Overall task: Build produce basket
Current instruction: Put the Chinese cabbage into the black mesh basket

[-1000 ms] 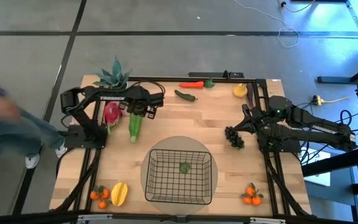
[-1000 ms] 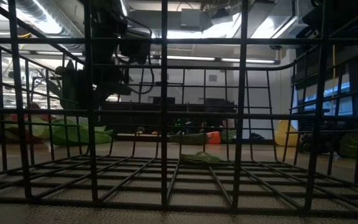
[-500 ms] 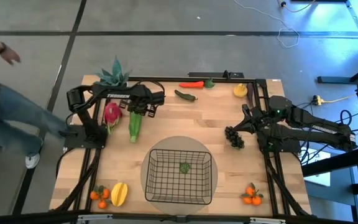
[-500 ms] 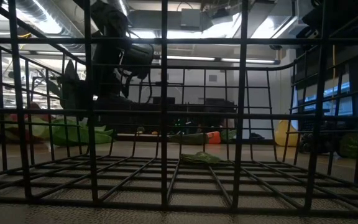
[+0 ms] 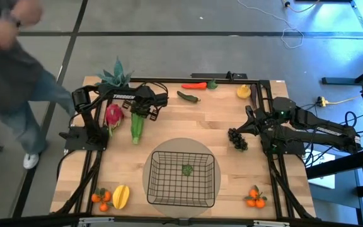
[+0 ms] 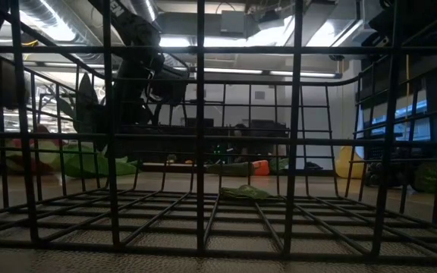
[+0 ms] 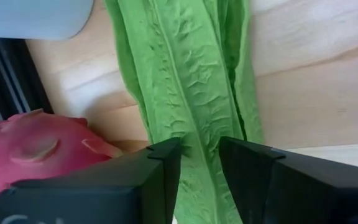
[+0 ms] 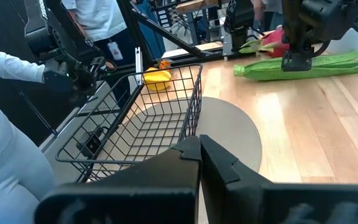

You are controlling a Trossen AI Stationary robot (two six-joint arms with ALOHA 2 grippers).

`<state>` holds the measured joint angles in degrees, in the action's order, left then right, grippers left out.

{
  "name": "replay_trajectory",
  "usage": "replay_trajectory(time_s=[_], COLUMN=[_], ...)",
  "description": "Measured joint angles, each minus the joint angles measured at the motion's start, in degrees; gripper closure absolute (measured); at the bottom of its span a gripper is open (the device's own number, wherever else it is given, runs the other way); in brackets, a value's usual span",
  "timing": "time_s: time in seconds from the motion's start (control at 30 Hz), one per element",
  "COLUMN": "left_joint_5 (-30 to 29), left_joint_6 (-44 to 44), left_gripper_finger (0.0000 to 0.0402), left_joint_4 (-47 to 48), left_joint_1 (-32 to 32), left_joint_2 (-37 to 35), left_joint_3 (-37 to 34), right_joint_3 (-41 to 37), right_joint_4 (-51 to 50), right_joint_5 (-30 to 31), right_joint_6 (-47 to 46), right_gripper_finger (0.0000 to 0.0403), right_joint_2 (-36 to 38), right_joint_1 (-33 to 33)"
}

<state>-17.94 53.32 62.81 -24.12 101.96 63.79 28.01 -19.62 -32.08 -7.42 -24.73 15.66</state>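
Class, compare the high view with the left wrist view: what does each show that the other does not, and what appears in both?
Only the high view shows the basket, the grapes, the oranges, the mango, both arms and a person beside the table. Only the left wrist view shows the left claw close up, open just above the leafy stalk. Both show that stalk beside the dragon fruit.

A robotics lab or workshop: bare concrete floor (image 5: 169, 19) with loose cables (image 5: 292, 34), exposed ceiling ducts (image 6: 67, 23) and strip lights (image 6: 226, 72), other rigs beyond the counter (image 5: 188, 126).
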Motion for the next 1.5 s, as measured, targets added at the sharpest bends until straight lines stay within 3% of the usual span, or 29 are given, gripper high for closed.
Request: replay_trajectory(time_s=[0.23, 0.6, 0.9, 1.13, 1.5], left_joint_5=[0.3, -0.7, -7.9, -13.2, -20.3], left_joint_6=[-4.4, -6.6, -6.6, -9.3, -22.7], left_gripper_finger=[0.0393, 0.0401, 0.0401, 0.0401, 0.0401], left_joint_4=[-0.1, -0.3, -0.8, -6.2, -7.9], left_joint_1=[0.0, 3.3, 9.2, 14.2, 22.2], left_joint_2=[0.0, -4.0, -14.1, -21.7, -25.2], left_joint_3=[0.0, -0.1, -0.1, 0.3, 15.6], right_joint_3=[0.0, 0.0, 0.0, 0.0, 0.0], right_joint_4=[0.0, 0.0, 0.0, 0.0, 0.0], right_joint_5=[0.0, 0.0, 0.0, 0.0, -1.2], right_joint_6=[0.0, 0.0, 0.2, 0.2, 0.5], right_gripper_finger=[0.0402, 0.0402, 0.0402, 0.0402, 0.0402], right_joint_2=[0.0, 0.0, 0.0, 0.0, 0.0], right_joint_1=[0.0, 0.0, 0.0, 0.0, 0.0])
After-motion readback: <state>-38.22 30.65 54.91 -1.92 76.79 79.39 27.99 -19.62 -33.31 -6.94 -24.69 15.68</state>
